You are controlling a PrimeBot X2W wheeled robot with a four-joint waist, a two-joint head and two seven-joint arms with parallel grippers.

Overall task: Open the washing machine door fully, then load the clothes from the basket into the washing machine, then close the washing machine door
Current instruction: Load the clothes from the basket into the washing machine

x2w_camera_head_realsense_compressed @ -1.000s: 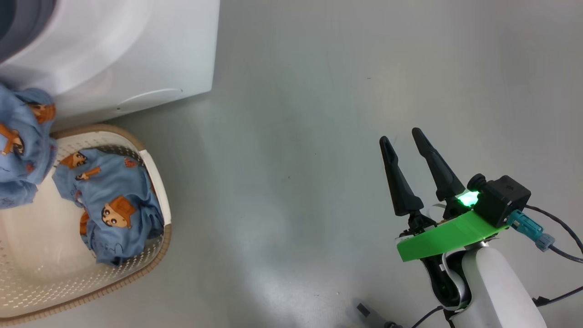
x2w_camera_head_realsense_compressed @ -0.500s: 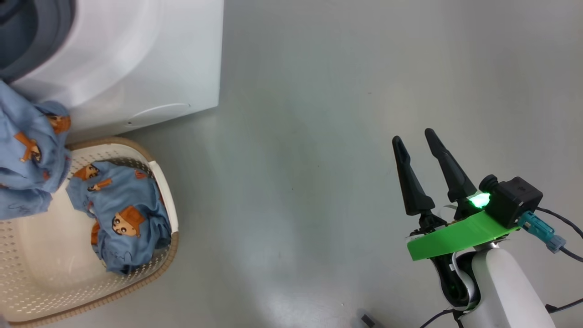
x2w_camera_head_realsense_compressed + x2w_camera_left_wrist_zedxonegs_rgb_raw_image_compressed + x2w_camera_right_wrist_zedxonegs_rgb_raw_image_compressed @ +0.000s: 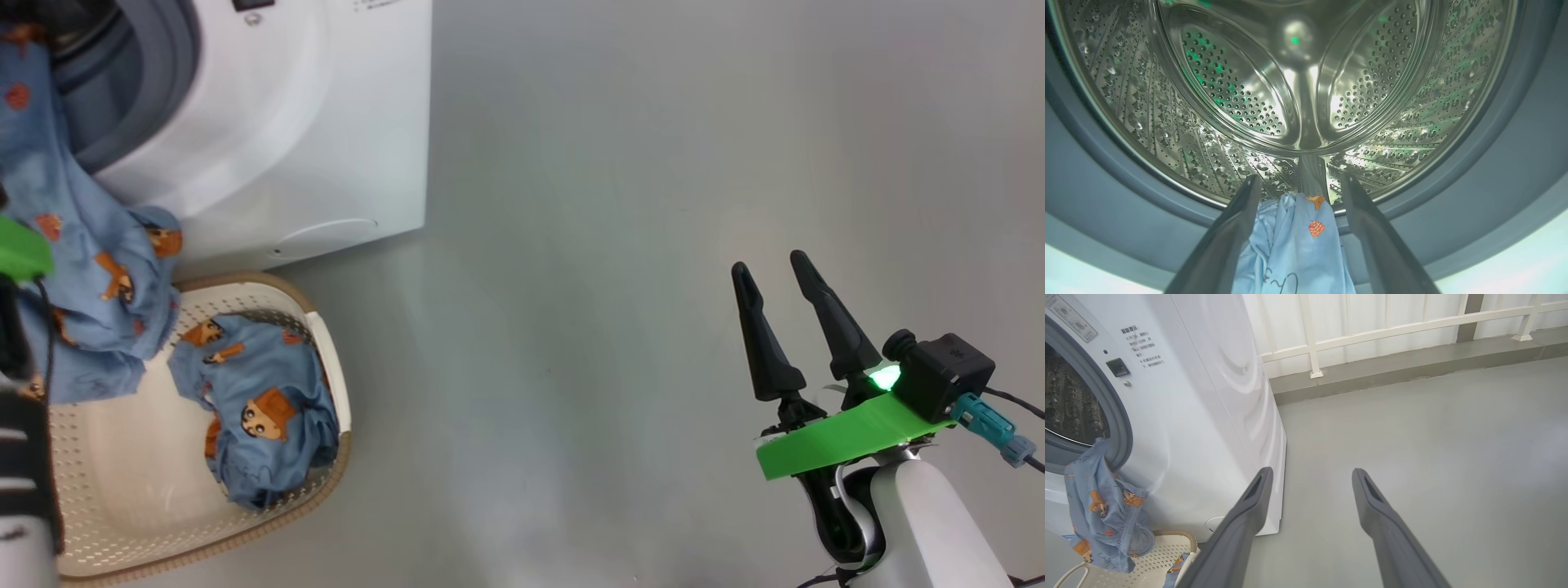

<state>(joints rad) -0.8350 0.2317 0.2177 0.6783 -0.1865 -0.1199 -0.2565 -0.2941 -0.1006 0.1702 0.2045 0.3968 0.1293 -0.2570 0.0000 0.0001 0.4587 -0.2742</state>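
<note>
Left wrist view: my left gripper (image 3: 1300, 177), fingers spread wide, straddles a light blue cartoon-print garment (image 3: 1294, 245) draped, unpinched, over the mouth of the big white washing machine (image 3: 326, 122). Loading step. Next I regrip and push it inside; another garment (image 3: 269, 408) lies in the cream perforated basket (image 3: 333, 384) before the machine. Right gripper (image 3: 769, 261) open.

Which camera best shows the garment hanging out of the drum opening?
The right wrist view: the hanging garment shows nearly whole, from the gasket down to the basket. The head view crops it at the left edge; the left wrist view catches just its top end between the fingers of the left tool.
</note>
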